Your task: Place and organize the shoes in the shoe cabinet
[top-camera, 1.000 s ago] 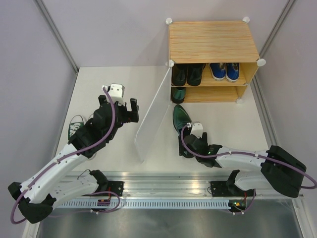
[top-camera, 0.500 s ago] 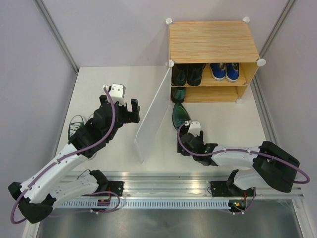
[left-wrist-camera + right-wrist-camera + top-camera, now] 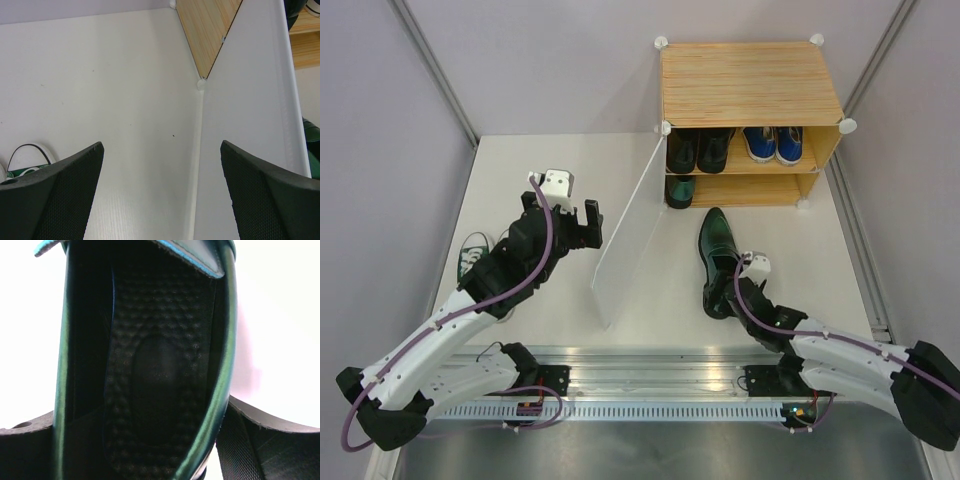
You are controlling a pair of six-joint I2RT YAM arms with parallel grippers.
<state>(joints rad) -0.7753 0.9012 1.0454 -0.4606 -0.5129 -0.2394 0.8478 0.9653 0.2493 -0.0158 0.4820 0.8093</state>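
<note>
The right gripper [image 3: 722, 297] is clamped on the heel of the green shoe [image 3: 714, 240], with a finger against each side of the rim. The shoe stretches straight ahead of it, toe aimed at the cabinet [image 3: 750, 85] and just short of the lower shelf, where a dark shoe [image 3: 679, 190] sits at the left end. Black shoes [image 3: 700, 150] and blue sneakers [image 3: 772, 143] line the shelf above. To the gripper's left the open door [image 3: 625, 225] juts out like a wall. To its right the table [image 3: 800, 250] runs to its edge. Beyond the door, the left gripper [image 3: 563, 215] hangs with its jaws wide apart, a sneaker [image 3: 472, 255] behind it on its left.

No readable txt, labels or nos. — none.
</note>
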